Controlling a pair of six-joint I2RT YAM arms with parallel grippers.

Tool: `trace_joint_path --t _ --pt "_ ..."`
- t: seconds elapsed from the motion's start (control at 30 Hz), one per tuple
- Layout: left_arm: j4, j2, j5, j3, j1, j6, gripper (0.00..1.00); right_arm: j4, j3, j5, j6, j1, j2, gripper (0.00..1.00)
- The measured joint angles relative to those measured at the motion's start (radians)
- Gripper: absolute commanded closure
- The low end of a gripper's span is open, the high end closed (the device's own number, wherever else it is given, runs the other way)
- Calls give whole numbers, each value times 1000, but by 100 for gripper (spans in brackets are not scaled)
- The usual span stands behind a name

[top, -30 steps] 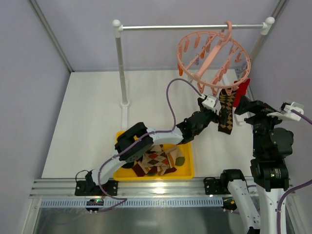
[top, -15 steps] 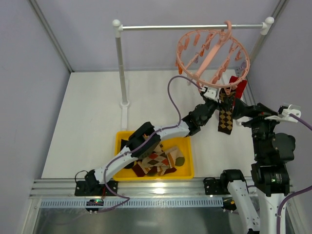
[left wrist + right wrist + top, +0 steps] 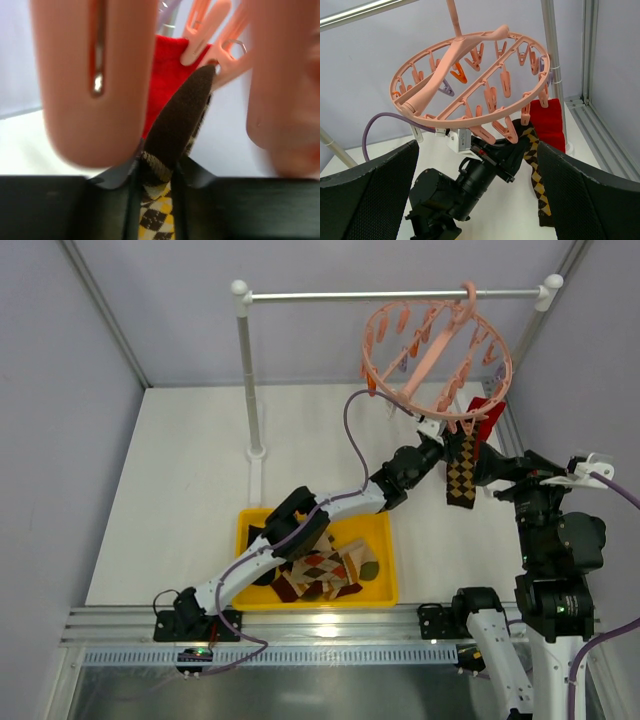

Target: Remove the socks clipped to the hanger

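Observation:
The salmon-pink ring hanger (image 3: 437, 345) (image 3: 455, 52) hangs by its hook from the rail. Two socks are clipped to its near right side. The argyle sock (image 3: 462, 475) (image 3: 540, 175) (image 3: 156, 220) hangs from a pink clip, with the red sock (image 3: 487, 418) (image 3: 549, 122) (image 3: 167, 75) just behind it. My left gripper (image 3: 447, 448) (image 3: 156, 200) (image 3: 517, 150) is shut on the argyle sock's brown cuff, right under its clip. To the right of the socks, my right gripper (image 3: 492, 468) (image 3: 477, 150) stands open and holds nothing.
A yellow bin (image 3: 245, 530) at the near middle holds several loose socks (image 3: 320, 570). The white-and-metal rail stand (image 3: 245, 370) rises at the back, its post left of centre. Aluminium frame posts run along both sides.
My left gripper moved across to the top of the argyle sock and shut on its cuff. The hanger swung slightly. The right arm barely moved.

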Motion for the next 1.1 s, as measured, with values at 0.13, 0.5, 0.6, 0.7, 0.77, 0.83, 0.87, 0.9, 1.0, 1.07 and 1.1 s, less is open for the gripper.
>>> trace_joint_path --t 0.13,0.5,0.6,0.7,0.77,0.83,0.87,0.9,1.0,1.07,1.1 --pt "1 4 31 3 0 1 100 -1 -4 -3 -2 0 0 0" --pt "79 -230 39 -438 0 13 100 0 5 -22 -28 0 58 0" --pt "80 -345 42 -549 1 26 100 2 5 -58 -27 0 114 0" --pt "83 -460 46 -639 3 37 100 -2 11 -97 -27 0 163 0" --pt "88 -530 46 -698 5 39 100 -3 14 -120 -27 0 177 0" --pt "93 -591 45 -757 5 39 100 -3 18 -147 -26 0 177 0" --pt "93 -619 45 -786 5 39 100 -2 19 -162 -23 0 177 0" --pt "93 -643 45 -813 5 39 100 1 19 -174 -19 0 173 0" --pt "91 -701 46 -881 5 38 100 14 19 -205 -7 0 166 0" --pt "84 -727 49 -912 5 37 100 19 19 -227 5 0 172 0" --pt "77 -738 55 -924 5 34 100 22 19 -238 11 0 178 0"
